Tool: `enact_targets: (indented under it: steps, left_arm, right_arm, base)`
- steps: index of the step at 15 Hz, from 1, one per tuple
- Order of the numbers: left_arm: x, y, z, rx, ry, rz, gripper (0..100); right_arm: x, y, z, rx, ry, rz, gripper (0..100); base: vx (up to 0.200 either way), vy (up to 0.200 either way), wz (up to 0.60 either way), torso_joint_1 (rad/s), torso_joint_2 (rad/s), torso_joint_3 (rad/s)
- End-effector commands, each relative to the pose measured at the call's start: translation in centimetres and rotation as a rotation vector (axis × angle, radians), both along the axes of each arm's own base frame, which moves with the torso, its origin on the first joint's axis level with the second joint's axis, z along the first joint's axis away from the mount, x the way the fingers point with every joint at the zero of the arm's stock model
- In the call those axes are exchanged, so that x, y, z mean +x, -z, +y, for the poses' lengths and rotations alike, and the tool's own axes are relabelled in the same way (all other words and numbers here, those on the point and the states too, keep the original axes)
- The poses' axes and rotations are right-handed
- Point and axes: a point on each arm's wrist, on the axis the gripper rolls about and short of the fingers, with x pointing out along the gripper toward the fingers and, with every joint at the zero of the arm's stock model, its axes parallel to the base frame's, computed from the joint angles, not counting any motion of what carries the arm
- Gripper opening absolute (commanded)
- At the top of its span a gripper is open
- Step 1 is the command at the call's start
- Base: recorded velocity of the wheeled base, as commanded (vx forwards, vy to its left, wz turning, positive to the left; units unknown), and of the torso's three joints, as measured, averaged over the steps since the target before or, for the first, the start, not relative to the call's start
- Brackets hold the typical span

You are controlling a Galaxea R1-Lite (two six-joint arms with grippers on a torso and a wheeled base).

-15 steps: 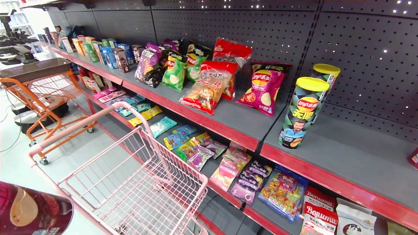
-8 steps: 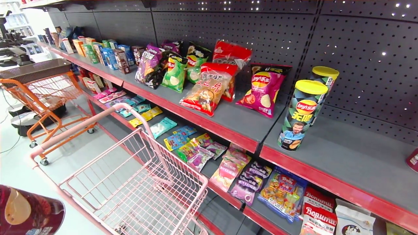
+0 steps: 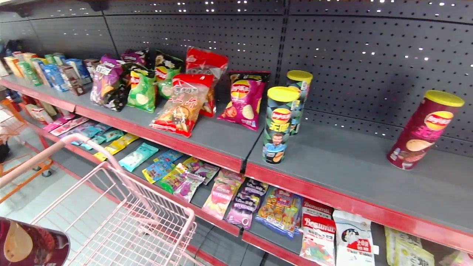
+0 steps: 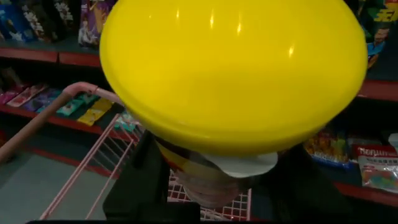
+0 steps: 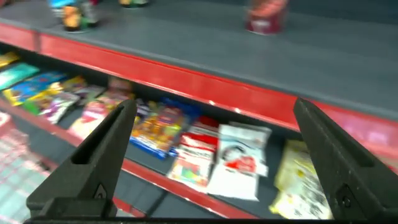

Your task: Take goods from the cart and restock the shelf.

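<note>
Left wrist view shows the can (image 4: 233,68) from its yellow lid end. The left gripper (image 4: 217,183) is closed on the body below the lid, a dark finger (image 4: 134,183) pressed to either side, and the wire of the pink cart (image 4: 93,155) shows behind it. In the head view the can (image 3: 31,244), dark red with a chip picture, sits at the lower left corner, clear of the shelf (image 3: 332,166) and just beside the cart (image 3: 111,207). The right gripper (image 5: 216,106) is spread wide, its two black fingers (image 5: 93,165) well apart with nothing between them and touching nothing. It faces the shelf's red front edge (image 5: 186,74), above a lower tier of packets (image 5: 236,158). On the grey upper tier a shelf can (image 3: 421,133) of the same dark red stands upright at the right, near the pegboard. Well to its left stand two patterned cans (image 3: 279,125) with yellow lids, one just behind the other. Further left, chip bags (image 3: 242,99) lean against the back. Flat packets (image 3: 236,199) lie in rows on the tier beneath.
</note>
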Motion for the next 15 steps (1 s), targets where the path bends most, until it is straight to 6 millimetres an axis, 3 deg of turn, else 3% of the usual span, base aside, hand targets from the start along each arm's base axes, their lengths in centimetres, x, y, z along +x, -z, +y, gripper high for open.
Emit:
enact_targets:
  steps: [1, 8, 15]
  left_arm:
    - [0.04, 0.12, -0.01, 0.003, 0.008, 0.007, 0]
    - [0.0, 0.5, 0.01, 0.055, 0.0, 0.055, 0]
    - [-0.1, 0.46, 0.0, 0.062, -0.002, 0.048, 0]
  right_arm:
    - [0.01, 0.0, 0.0, 0.0, -0.001, 0.001, 100]
    - [0.01, 0.0, 0.0, 0.0, -0.001, 0.001, 100]
    - [0.02, 0.05, 0.0, 0.0, -0.001, 0.003, 100]
  base:
    - [0.0, 0.0, -0.6, -0.002, 0.0, -0.002]
    - [0.0, 0.0, -0.6, -0.001, 0.0, 0.002]
    - [0.0, 0.0, 0.0, 0.0, 0.0, 0.0]
